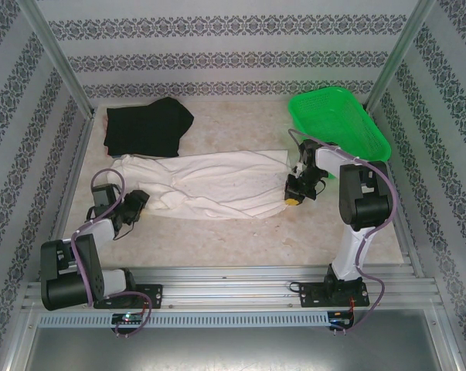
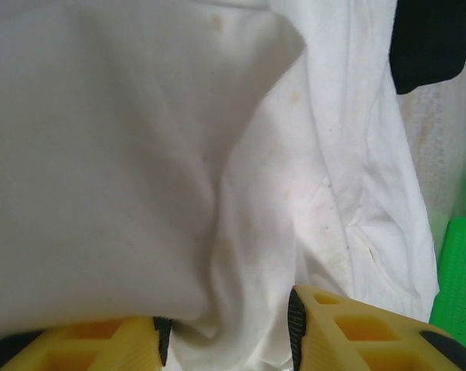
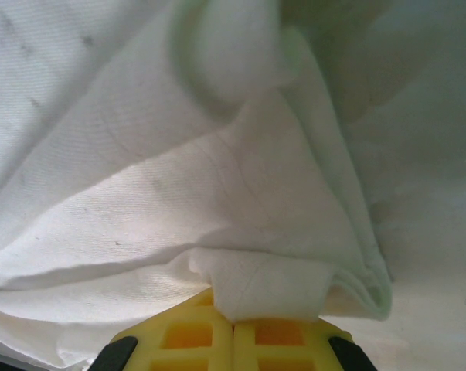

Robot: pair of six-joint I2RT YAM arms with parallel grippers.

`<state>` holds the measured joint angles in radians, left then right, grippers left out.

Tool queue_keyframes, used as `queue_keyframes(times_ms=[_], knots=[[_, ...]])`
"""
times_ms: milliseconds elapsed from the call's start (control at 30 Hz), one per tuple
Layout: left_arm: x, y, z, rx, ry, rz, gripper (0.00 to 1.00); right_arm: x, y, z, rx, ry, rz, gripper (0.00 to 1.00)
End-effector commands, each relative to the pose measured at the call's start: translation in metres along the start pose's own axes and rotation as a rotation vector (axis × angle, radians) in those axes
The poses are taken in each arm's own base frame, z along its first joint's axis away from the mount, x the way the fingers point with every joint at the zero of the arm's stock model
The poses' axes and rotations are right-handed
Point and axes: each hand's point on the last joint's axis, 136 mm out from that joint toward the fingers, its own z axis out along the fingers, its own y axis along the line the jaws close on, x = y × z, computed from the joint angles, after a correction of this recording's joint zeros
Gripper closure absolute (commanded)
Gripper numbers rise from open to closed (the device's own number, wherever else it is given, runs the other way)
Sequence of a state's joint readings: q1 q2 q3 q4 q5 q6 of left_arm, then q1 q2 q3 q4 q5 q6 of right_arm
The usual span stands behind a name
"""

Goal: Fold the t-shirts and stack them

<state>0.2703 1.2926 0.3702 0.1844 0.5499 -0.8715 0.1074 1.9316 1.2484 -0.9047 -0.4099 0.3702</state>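
The cream-white t-shirt (image 1: pixel 209 182) lies stretched in a rumpled band across the middle of the table. My right gripper (image 1: pixel 294 191) is at its right end, shut on a folded edge of the white cloth (image 3: pixel 217 178), which is pinched at the tips of the right gripper (image 3: pixel 233 321). At the shirt's left end my left gripper (image 1: pixel 136 203) stands open. In its wrist view the left gripper (image 2: pixel 226 328) has a loose fold of white shirt (image 2: pixel 140 154) lying between the parted yellow fingers (image 2: pixel 348 332). The black t-shirt (image 1: pixel 147 124) lies folded at the back left, with its edge (image 2: pixel 430 42) showing beyond the white one.
A bright green mesh basket (image 1: pixel 337 120) stands at the back right, close behind the right arm, and its rim (image 2: pixel 458 278) shows in the left wrist view. Patterned walls enclose the table. Bare tabletop (image 1: pixel 217 243) lies in front of the white shirt.
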Motion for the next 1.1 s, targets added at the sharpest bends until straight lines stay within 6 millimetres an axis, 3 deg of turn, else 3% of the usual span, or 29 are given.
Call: queue_keyframes(times_ms=[0, 267, 433, 900, 1067], knots=[[-0.004, -0.007, 0.002, 0.057, -0.012, 0.032, 0.56, -0.001, 0.005, 0.002, -0.007, 0.008, -0.007, 1.0], [0.005, -0.017, -0.008, 0.098, 0.012, 0.131, 0.56, -0.002, 0.006, 0.001, -0.008, 0.007, -0.011, 1.0], [0.004, -0.003, -0.016, -0.031, 0.028, 0.221, 0.55, -0.002, 0.006, 0.001, -0.011, 0.007, -0.016, 1.0], [0.005, 0.002, -0.002, -0.014, 0.043, 0.232, 0.52, -0.001, 0.006, 0.001, -0.018, 0.009, -0.028, 1.0], [0.01, -0.007, -0.004, 0.058, 0.045, 0.228, 0.53, 0.0, 0.005, 0.001, -0.015, 0.009, -0.031, 1.0]])
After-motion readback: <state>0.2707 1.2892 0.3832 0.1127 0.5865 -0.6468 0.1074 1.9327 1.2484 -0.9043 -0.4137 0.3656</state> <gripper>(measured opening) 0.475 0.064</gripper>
